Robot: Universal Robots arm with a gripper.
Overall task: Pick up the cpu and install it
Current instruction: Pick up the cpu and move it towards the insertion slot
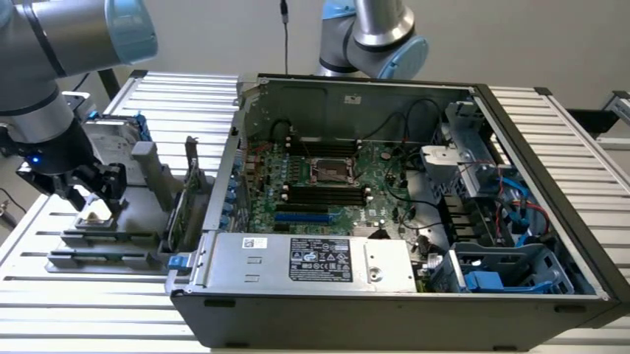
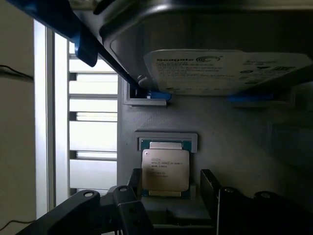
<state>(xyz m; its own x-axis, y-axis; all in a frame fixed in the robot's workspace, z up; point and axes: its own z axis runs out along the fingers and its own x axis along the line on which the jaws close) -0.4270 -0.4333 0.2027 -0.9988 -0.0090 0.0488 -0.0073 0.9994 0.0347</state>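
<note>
From the exterior view, the arm reaches down over the slatted bench near its edge at the exterior view's left. The gripper hangs low over a grey parts holder lying there. The cpu shows as a small pale square on the holder, between the dark fingers. Memory sticks lie in slots along the holder's near side, and a hard drive stands at its far side.

Just beside the holder, toward the bench's middle, sits the open computer case. Inside it are the motherboard with its bare socket and a power supply along the near wall. Drive bays with blue cables are at the exterior view's right. The case's side wall stands between the holder and the socket.

The wrist view adds the close detail. The cpu lies flat in a shallow framed recess of the holder, its printed silver top up and a green rim around it. The two black fingers are spread wide, one on each side of the chip, gripping nothing. One is just beside the chip's edge; the other stands clear of it. Beyond the chip, the hard drive rests in its blue frame, its white label facing the camera.
</note>
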